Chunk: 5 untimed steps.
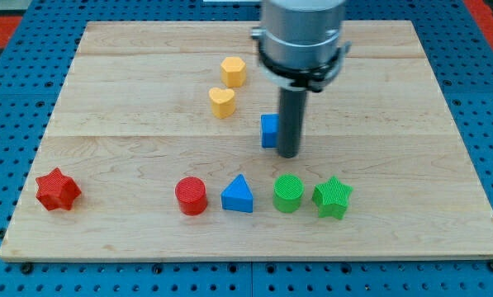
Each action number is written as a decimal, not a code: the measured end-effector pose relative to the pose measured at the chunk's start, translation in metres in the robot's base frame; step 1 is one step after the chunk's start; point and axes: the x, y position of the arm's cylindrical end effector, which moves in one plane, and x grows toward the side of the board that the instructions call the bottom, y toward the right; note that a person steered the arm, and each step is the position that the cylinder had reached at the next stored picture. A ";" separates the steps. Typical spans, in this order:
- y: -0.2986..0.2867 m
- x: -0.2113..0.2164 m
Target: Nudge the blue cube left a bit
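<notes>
— Presently, where is the blue cube point(269, 130) placed?

— Near the middle of the wooden board point(130, 140), partly hidden. My tip point(288, 153) is set just beside it on the view's right, seemingly touching. No fingers are fitted: only a plain rod, so nothing is opened, closed or grasped.

— How is the cube judged to handle?

— Light, rigid, probably plastic. It should slide readily on smooth wood, though it may twist if struck off-centre. Contact is best made at the middle of its right face.

— And the room leftward?

— Open board lies to its left. A yellow heart point(222, 102) and a yellow hexagonal block point(234, 72) sit above and left, apart. Below are lined a red cylinder point(191, 196), blue triangle point(238, 195), green cylinder point(288, 194) and green star point(333, 197); a red star point(57, 190) is well apart at left.
</notes>
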 end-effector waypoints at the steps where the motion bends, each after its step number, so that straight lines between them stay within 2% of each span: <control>1: 0.059 -0.014; 2: 0.034 -0.047; 3: -0.014 -0.047; 4: -0.008 -0.031; 5: 0.025 -0.030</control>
